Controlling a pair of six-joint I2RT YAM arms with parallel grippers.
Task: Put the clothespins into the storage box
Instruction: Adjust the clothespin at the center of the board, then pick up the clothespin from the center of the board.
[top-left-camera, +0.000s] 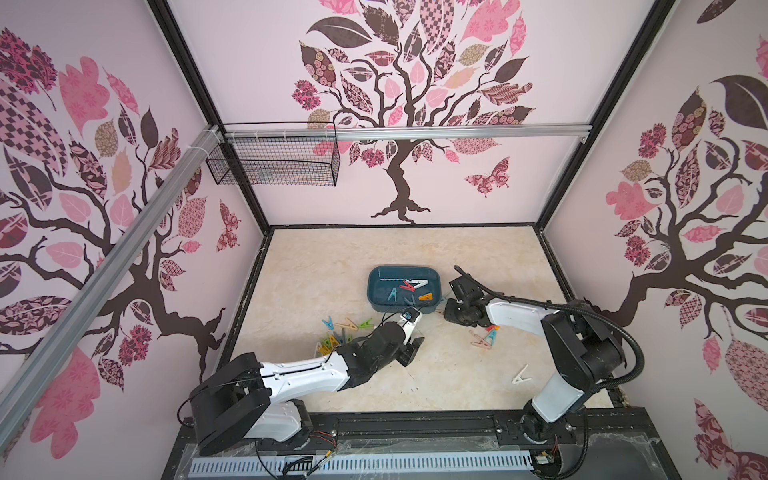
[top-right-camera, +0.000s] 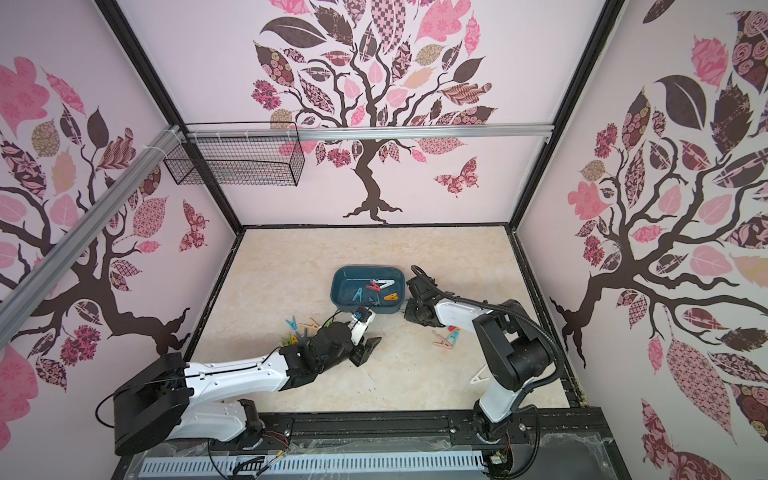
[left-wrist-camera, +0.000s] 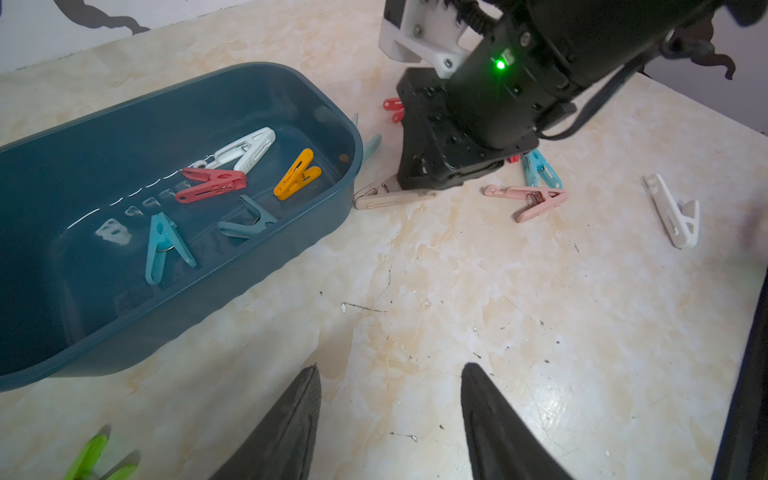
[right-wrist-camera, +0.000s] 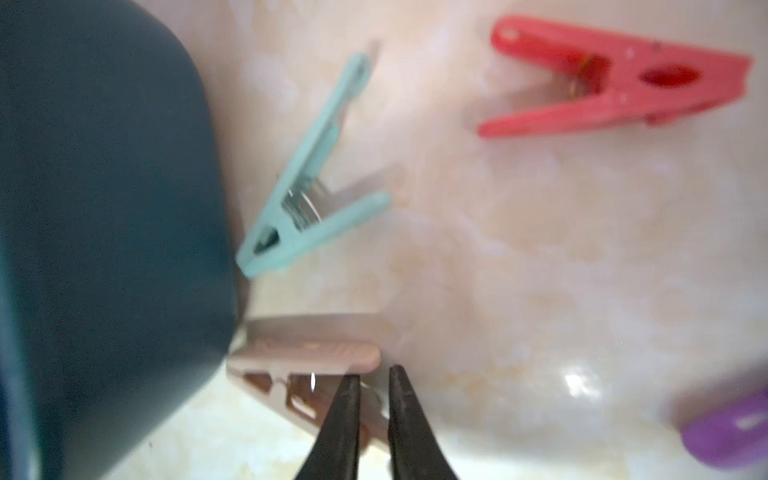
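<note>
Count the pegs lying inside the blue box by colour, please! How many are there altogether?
In the storage box:
white peg: 1
red peg: 1
orange peg: 1
light blue peg: 1
dark teal peg: 1
Total: 5

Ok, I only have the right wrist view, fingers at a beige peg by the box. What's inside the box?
Observer: Five clothespins lie in the storage box: white, red, orange and two bluish.
Operator: And the left arm?
Observer: The left gripper hangs open over bare table, holding nothing.
Operator: Any strays?
Observer: A lone white peg lies on the table beside the right arm.
</note>
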